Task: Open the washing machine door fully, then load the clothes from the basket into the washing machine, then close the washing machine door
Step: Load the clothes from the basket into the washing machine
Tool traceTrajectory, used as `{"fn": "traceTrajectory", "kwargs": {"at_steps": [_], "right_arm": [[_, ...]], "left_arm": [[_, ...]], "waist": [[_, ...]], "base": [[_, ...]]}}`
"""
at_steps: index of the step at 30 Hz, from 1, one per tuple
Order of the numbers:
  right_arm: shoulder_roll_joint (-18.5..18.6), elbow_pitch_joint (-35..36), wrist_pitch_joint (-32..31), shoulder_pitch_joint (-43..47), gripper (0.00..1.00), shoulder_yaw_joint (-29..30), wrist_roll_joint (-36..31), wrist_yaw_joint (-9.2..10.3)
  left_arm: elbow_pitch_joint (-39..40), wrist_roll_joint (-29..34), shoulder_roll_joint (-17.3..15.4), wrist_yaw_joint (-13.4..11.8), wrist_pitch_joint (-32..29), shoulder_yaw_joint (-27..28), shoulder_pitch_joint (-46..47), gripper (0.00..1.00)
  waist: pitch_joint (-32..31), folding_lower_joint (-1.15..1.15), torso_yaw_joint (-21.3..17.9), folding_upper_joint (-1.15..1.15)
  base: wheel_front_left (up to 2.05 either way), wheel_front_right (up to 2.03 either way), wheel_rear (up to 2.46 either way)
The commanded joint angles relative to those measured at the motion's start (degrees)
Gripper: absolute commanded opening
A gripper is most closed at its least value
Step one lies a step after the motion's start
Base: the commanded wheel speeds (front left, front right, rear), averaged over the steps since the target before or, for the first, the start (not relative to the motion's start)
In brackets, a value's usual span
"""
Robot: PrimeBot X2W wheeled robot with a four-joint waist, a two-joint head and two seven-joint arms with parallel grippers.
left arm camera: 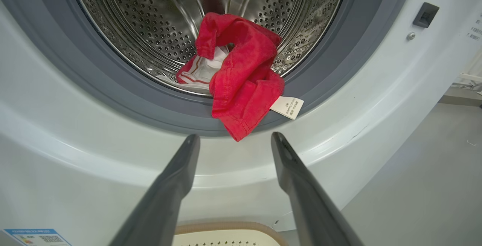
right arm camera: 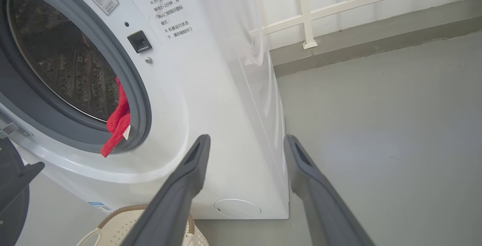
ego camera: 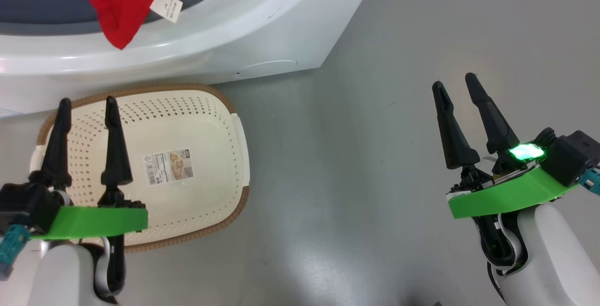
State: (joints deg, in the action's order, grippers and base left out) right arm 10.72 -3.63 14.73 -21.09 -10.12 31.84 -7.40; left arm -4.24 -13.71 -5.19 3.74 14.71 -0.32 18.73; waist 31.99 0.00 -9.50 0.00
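Both tools stand with their fingers spread wide apart. The left tool (ego camera: 88, 101) hangs over the basket (ego camera: 206, 123), which sits on the floor (ego camera: 375, 179) close in front of the washing machine (ego camera: 234, 29). Beneath this tool's fingers the basket shows bare perforated plastic, and a sticker (ego camera: 168, 167) lies on its bottom just to the right of them.

Straight ahead of the left tool's fingertips, in its wrist view, the clothes (left arm camera: 244, 76) lie in the mouth of the machine. The red bundle rests partly in the steel drum (left arm camera: 150, 20), and one corner droops out over the grey seal (left arm camera: 113, 99), ending just beyond the tips and apart from them. A white label (left arm camera: 287, 107) sticks out of the garment, ahead of the right-hand finger.

The right tool (ego camera: 454, 81) hovers over bare floor, well apart from the basket and off to the right of the machine's front corner. Ahead of it in its wrist view stands the machine's front right edge, with the round hatch (right arm camera: 237, 208) low between its fingers. The red cloth hangs from the opening, away to the left of that tool. At the far left of the same view a dark curved shape (right arm camera: 11, 193) may be the edge of the washing machine door, swung open, though too little of it shows to be sure.
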Motion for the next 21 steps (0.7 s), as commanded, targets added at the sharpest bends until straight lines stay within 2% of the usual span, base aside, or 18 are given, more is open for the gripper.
{"fn": "traceTrajectory", "kwargs": {"at_steps": [1,14,21], "right_arm": [[0.37,1.49,0.27,1.68,1.0,-0.68,-0.4,-0.09],[0.52,1.34,0.27,1.52,1.0,-0.36,-0.66,-0.09],[0.31,1.17,0.27,1.55,1.0,-0.68,-0.68,-0.09]], "left_arm": [[1.8,0.71,-0.7,-0.1,0.29,1.8,-1.37,1.0],[1.63,1.66,0.94,0.65,0.29,2.26,-1.42,1.0],[-1.4,2.78,0.47,1.31,0.29,1.12,0.78,1.0]], "waist": [[0.01,0.0,0.06,0.0],[-0.36,0.0,0.32,0.0],[-0.47,0.0,0.24,0.0]], "base": [[0.0,0.0,0.0],[0.0,0.0,0.0],[0.0,0.0,0.0]]}}
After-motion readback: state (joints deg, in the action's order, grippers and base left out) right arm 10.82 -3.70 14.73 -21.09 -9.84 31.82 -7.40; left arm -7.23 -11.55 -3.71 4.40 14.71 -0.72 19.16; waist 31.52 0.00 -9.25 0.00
